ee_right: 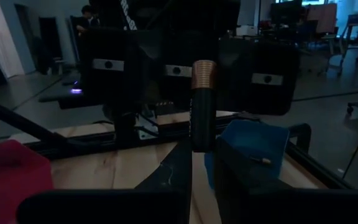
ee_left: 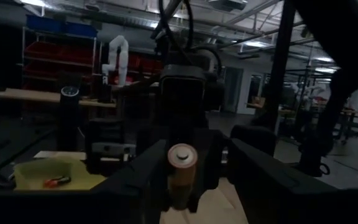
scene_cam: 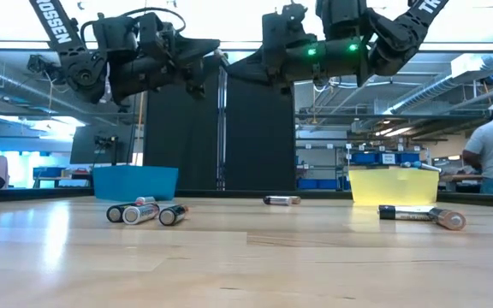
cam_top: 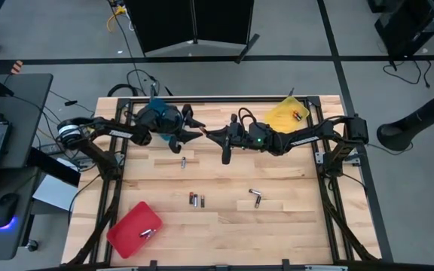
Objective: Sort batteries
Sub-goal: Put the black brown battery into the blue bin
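Facing left gripper (cam_top: 200, 133), battery (ee_right: 203, 106) between right gripper (cam_top: 211, 135) fingers

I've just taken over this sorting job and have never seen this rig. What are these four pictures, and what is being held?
Two dark robot arms work over a wooden table. One picture looks straight down, one looks level across the tabletop, and the two dark ones come from a camera on each arm's wrist. The arms meet above the table's far middle. The right gripper is shut on a battery. The left gripper stands open around that same battery. Several loose batteries lie on the wood. There are also a red tray, a yellow tray and a blue tray.
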